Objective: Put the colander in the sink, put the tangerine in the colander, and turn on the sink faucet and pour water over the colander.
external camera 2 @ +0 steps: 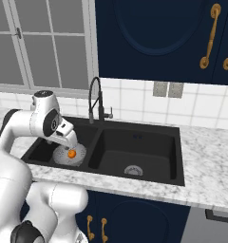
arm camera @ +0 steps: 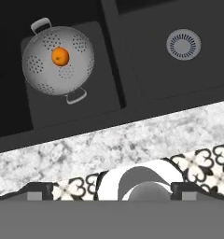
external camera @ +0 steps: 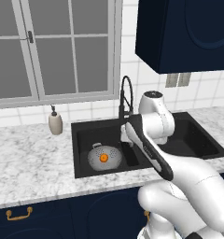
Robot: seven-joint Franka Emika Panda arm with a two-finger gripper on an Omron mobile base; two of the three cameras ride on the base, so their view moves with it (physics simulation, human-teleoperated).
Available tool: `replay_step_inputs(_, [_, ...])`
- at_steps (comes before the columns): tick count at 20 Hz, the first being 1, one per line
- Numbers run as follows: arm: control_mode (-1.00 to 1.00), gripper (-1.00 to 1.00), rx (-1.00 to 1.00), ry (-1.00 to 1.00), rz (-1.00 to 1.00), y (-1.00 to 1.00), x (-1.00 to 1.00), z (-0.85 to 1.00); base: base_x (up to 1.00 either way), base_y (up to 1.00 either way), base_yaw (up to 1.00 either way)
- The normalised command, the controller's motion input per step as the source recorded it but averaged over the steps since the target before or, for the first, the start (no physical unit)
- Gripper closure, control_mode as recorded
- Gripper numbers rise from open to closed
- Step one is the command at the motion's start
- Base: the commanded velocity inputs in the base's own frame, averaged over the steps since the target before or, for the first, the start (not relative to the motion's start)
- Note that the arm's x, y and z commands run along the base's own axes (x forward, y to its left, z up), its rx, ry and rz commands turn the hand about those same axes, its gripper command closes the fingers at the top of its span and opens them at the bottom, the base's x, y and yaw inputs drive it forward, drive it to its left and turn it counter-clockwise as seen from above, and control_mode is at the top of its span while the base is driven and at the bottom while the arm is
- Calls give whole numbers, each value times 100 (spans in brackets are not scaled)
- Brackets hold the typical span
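Observation:
The grey colander (external camera: 103, 158) (external camera 2: 70, 154) (arm camera: 58, 59) sits upright in the left basin of the black sink (external camera: 83, 140) (external camera 2: 149, 142). The tangerine (external camera: 104, 158) (external camera 2: 71, 154) (arm camera: 60, 56) lies inside the colander, near its middle. The black gooseneck faucet (external camera: 126, 95) (external camera 2: 94, 97) rises behind the divider between the basins. My gripper (arm camera: 112, 192) is open with nothing between its fingertips (arm camera: 39, 190). It hangs above the sink's front edge and looks down on the colander. In the right base view my hand (external camera 2: 64, 134) hovers just over the colander.
A beige soap dispenser (external camera: 55, 122) stands on the marble counter (external camera: 30, 158) left of the sink. The right basin holds a round silver drain (external camera 2: 133, 170) (arm camera: 184, 44). A dark wall cabinet (external camera: 188, 32) hangs above the sink's right side. My forearm crosses the divider.

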Motion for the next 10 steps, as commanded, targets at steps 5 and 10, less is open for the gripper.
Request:
replay_step_inputs(5, [-100, -100, -13, -19, -3, -42, 0, 27, 0, 0, 0])
replay_step_inputs(10, [-100, -100, -12, -24, 0, -46, -1, 12, 0, 0, 0])
